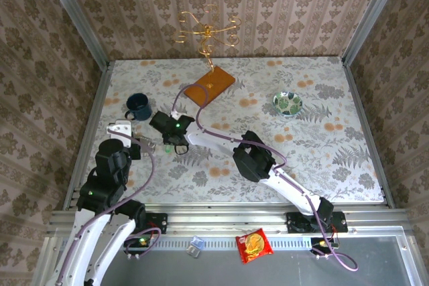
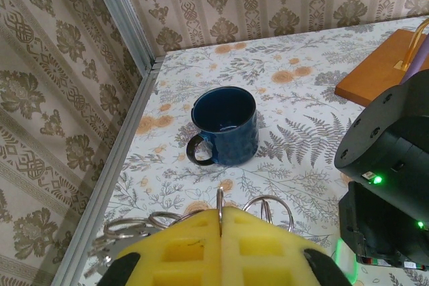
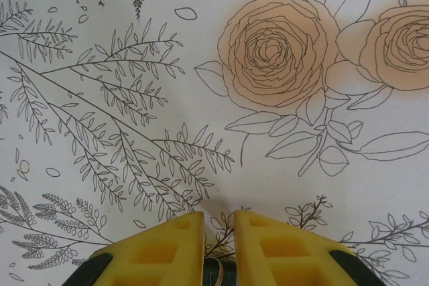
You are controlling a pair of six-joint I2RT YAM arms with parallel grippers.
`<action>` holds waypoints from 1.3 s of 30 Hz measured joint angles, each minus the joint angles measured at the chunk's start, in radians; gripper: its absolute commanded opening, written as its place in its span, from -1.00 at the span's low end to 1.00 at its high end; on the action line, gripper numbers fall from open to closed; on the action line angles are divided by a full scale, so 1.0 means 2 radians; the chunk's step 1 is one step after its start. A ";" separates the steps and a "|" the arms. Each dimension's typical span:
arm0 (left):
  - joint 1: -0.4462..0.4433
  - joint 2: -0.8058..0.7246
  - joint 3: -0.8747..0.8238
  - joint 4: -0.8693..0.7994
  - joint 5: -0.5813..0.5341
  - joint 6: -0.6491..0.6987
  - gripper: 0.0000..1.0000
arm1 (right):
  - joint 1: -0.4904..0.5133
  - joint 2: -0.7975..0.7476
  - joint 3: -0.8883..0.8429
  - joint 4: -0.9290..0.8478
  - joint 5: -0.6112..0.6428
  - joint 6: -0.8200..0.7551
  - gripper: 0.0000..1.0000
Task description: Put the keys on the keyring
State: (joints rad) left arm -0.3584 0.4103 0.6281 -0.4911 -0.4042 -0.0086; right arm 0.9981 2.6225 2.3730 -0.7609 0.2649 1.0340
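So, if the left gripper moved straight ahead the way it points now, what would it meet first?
Probably the blue mug, standing straight ahead of the left gripper; depth is unclear.

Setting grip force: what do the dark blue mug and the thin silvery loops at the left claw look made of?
The dark blue mug is probably enamelled metal or glazed ceramic, judging by its glossy highlights and thin rim. The thin silvery loops look like bare metal wire with a bright grey sheen. One strand is pinched in the left claw, between yellow pads that look like foam.
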 measured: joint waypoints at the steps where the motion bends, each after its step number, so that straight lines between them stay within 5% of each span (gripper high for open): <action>1: 0.000 0.000 0.000 0.000 0.000 0.000 -1.00 | 0.001 0.000 0.001 0.000 0.000 0.002 -0.52; 10: 0.000 0.000 0.000 0.000 0.002 0.000 -1.00 | 0.004 0.000 0.002 -0.001 -0.005 0.010 -0.59; 21: 0.000 0.000 0.000 0.000 0.002 0.000 -1.00 | 0.006 0.000 0.004 -0.015 -0.011 0.012 -1.00; 33: 0.000 0.000 0.000 0.000 0.002 0.000 -1.00 | 0.007 -0.042 -0.071 0.006 -0.019 -0.003 -1.00; 36: 0.000 0.000 0.000 0.000 0.001 0.000 -1.00 | 0.007 -0.067 -0.108 0.007 -0.019 -0.013 -0.61; 39: 0.000 0.000 0.000 0.000 -0.001 0.000 -1.00 | 0.007 -0.074 -0.110 0.012 -0.020 -0.027 -0.45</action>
State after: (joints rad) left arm -0.3584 0.4103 0.6281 -0.4911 -0.4057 -0.0078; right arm 1.0130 2.4744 2.1521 -0.7372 0.2241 0.9810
